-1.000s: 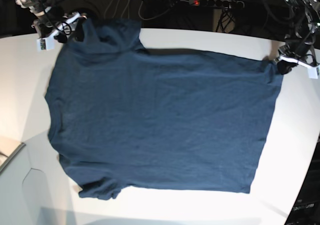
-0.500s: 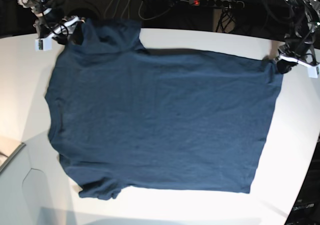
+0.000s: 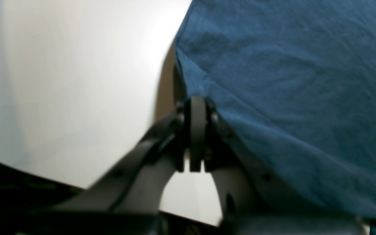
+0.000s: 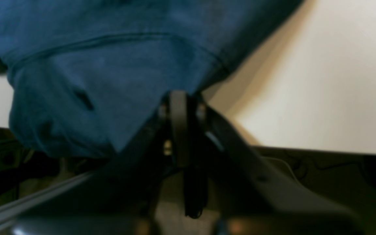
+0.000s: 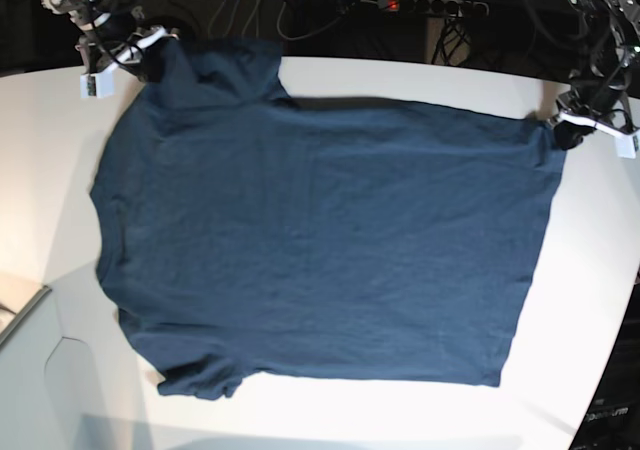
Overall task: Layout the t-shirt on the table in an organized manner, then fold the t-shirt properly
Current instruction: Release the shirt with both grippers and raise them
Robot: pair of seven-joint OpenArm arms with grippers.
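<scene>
The dark navy t-shirt (image 5: 320, 240) lies spread flat on the white table (image 5: 400, 80), collar side to the left, hem to the right. My left gripper (image 5: 565, 130) at the far right is shut on the hem corner; the left wrist view shows its jaws (image 3: 196, 107) closed on the cloth edge (image 3: 289, 81). My right gripper (image 5: 140, 55) at the far left is shut on the upper sleeve, which reaches the table's back edge. The right wrist view shows the closed jaws (image 4: 179, 101) pinching the sleeve (image 4: 103, 85).
A grey-white box corner (image 5: 25, 370) sits at the lower left. Cables and a power strip (image 5: 430, 7) lie behind the table's back edge. The table's curved edge runs down the right side (image 5: 615, 330).
My right gripper has moved slightly down and closed on the sleeve. The left gripper has held still.
</scene>
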